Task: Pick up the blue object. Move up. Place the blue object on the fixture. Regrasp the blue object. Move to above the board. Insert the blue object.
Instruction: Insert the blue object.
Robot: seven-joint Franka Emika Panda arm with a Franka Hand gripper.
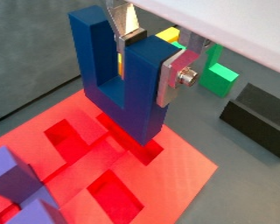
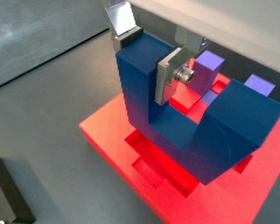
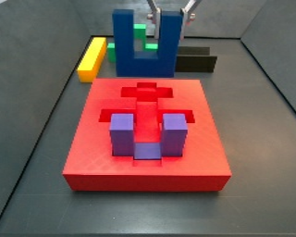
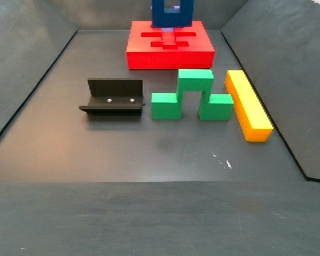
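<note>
Blue object [image 1: 122,74] held upright over the board [image 3: 148,139]

The gripper [image 1: 149,54] has its jaws clenched on one prong; the side view from afar crops both at the top edge.

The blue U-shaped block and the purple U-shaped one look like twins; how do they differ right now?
The saturated blue U-shaped plastic block is clamped on one prong by the gripper at the far end of the red board; the paler purple U-shaped block sits free, seated in the board's recess near its front. In a side view the blue one looks taller above the board. Both stand with prongs up.
</note>
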